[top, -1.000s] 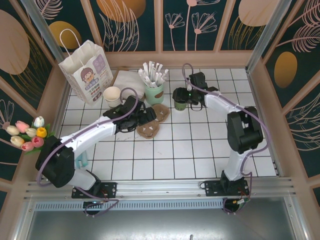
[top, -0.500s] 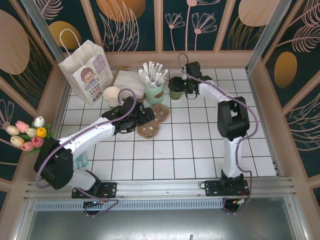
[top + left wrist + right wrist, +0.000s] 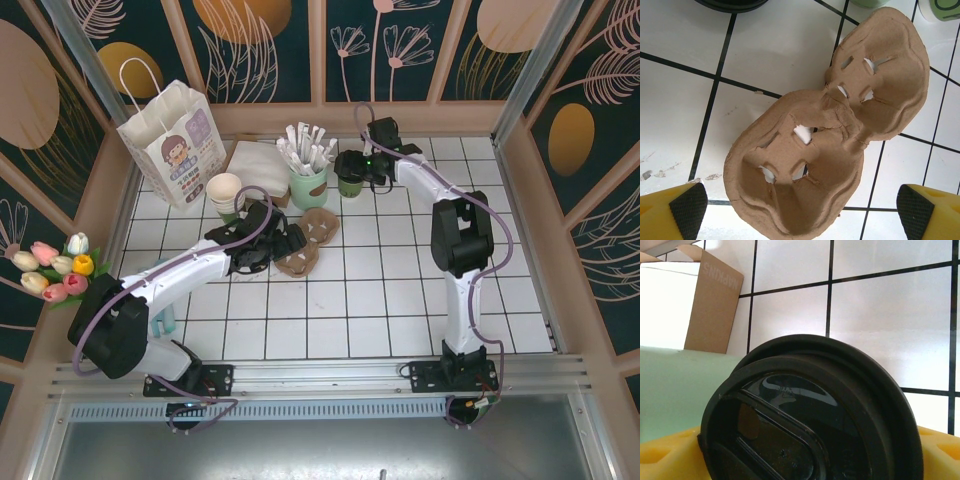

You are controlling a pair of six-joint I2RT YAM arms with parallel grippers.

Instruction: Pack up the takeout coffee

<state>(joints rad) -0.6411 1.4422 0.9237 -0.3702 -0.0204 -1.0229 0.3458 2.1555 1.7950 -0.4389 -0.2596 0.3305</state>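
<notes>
Top view: the takeout coffee (image 3: 350, 186) stands on the table (image 3: 400, 300) beside the straw holder (image 3: 308, 184), with the right tool (image 3: 353, 166) around it. I cannot tell whether it grips.
Left wrist: the left tool (image 3: 801, 207) is spread wide over the pulp cup carrier (image 3: 840, 125).
Right wrist: the coffee's black lid (image 3: 805, 410) sits between the yellow fingers (image 3: 670, 455).

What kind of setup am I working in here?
Likely a mock café takeout counter: a lidded coffee cup, a holder of wrapped straws, a pulp cup carrier and a printed paper bag on a white tiled table.
</notes>
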